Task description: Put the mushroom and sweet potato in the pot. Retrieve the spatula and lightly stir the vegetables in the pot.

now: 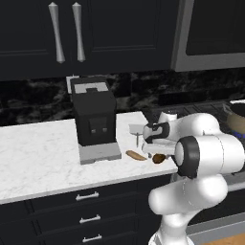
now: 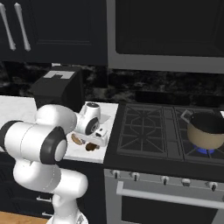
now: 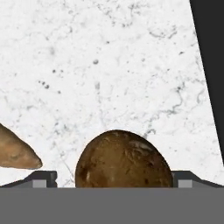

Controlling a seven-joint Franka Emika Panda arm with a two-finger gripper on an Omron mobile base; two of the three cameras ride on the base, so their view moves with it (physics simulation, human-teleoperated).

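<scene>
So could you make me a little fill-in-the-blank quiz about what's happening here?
1. The open gripper sits with one finger on each side of the ____.
2. The sweet potato lies on the white marble ____.
3. The pot stands on the ____, over a blue flame.
4. The black machine on the counter is a ____ maker.

Missing words: mushroom; counter; stove; coffee

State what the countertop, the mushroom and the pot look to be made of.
Countertop: polished white marble or a lookalike, grey veins and specks.
Mushroom: matte, mottled brown organic skin, faintly glossy patches.
Pot: tan body, perhaps enamel or ceramic, smooth; dark rim, metallic-looking handle.
</scene>
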